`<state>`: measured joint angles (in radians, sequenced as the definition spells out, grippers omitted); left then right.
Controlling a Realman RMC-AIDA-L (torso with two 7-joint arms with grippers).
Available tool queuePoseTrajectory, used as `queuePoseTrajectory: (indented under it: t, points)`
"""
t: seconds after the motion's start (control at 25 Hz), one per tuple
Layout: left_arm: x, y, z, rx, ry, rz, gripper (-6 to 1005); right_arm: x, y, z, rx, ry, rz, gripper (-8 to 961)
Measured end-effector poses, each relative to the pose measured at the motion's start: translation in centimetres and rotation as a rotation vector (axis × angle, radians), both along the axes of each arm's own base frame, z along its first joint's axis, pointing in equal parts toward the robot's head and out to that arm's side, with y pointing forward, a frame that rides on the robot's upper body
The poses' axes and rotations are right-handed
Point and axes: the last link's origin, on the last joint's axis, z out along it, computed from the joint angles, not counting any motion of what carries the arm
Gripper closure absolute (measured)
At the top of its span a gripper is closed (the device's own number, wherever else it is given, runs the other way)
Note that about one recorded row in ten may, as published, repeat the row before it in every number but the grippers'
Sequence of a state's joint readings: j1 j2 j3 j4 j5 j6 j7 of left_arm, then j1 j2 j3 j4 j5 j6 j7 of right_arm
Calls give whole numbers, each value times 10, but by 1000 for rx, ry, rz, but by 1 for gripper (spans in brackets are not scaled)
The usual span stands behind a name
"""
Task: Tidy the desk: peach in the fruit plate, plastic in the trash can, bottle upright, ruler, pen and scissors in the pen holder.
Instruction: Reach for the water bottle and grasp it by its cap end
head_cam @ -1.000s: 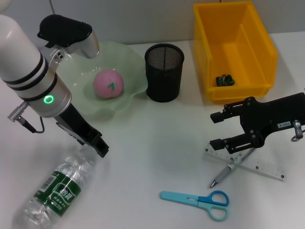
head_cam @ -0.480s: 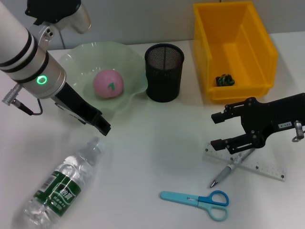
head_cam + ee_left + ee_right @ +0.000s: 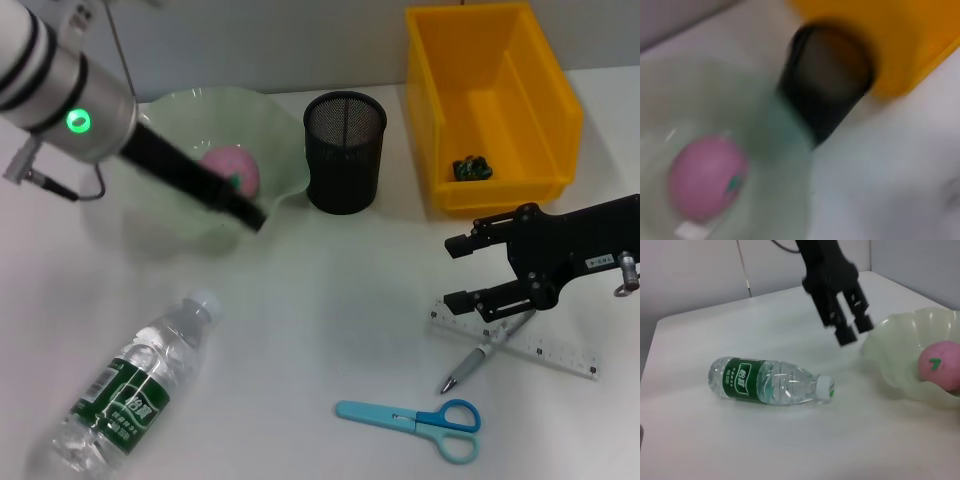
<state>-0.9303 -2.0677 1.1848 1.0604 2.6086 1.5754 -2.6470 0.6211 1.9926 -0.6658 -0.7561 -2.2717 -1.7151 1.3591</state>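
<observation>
Since the earlier frames our left gripper [image 3: 248, 213] has gone away from the bottle [image 3: 125, 388] and now hangs over the near rim of the fruit plate [image 3: 285, 135], just beside the peach [image 3: 236, 165], which already lies in the plate. In the right wrist view its jaws look a little apart and hold nothing. The bottle is not yet upright; it lies on its side on the bench [image 3: 320, 300], cap toward the plate. Our right gripper [image 3: 452, 273] waits with open jaws above the end of the ruler [image 3: 545, 347], where the pen [image 3: 482, 355] crosses it; the scissors [image 3: 412, 420] lie nearer to us, and the pen holder [image 3: 344, 150] stands empty. We judge the danger like this: if the left arm comes lower here, it can hit the plate's rim or push the peach out. A round bottle can also roll when the jaws close on it.
</observation>
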Motion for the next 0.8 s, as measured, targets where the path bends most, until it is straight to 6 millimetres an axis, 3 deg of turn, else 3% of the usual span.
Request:
queuePoseTrajectory:
  t: [0.04, 0.12, 0.2, 0.28, 0.32, 0.44, 0.6, 0.8]
  points:
    - [0, 0, 0, 0, 0, 0, 334, 0, 0, 0, 0, 0, 0, 213]
    - [18, -1, 17, 1, -266, -37, 334, 0, 0, 0, 0, 0, 0, 213]
    - [18, -1, 17, 1, -266, -37, 334, 0, 0, 0, 1, -1, 0, 213]
    - [21, -2, 39, 29, -606, -90, 334, 0, 0, 1, 1, -1, 0, 213]
    - [20, -3, 42, 39, -674, -105, 334, 0, 0, 1, 2, -2, 0, 213]
    - [18, -3, 47, 64, -768, -122, 335, 0, 0, 1, 3, -2, 1, 213]
    - [-5, -4, 45, 181, -960, -180, 335, 0, 0, 1, 3, -2, 0, 213]
    - [-17, -6, 35, 238, -963, -276, 336, 1, 0, 2, 3, -3, -6, 213]
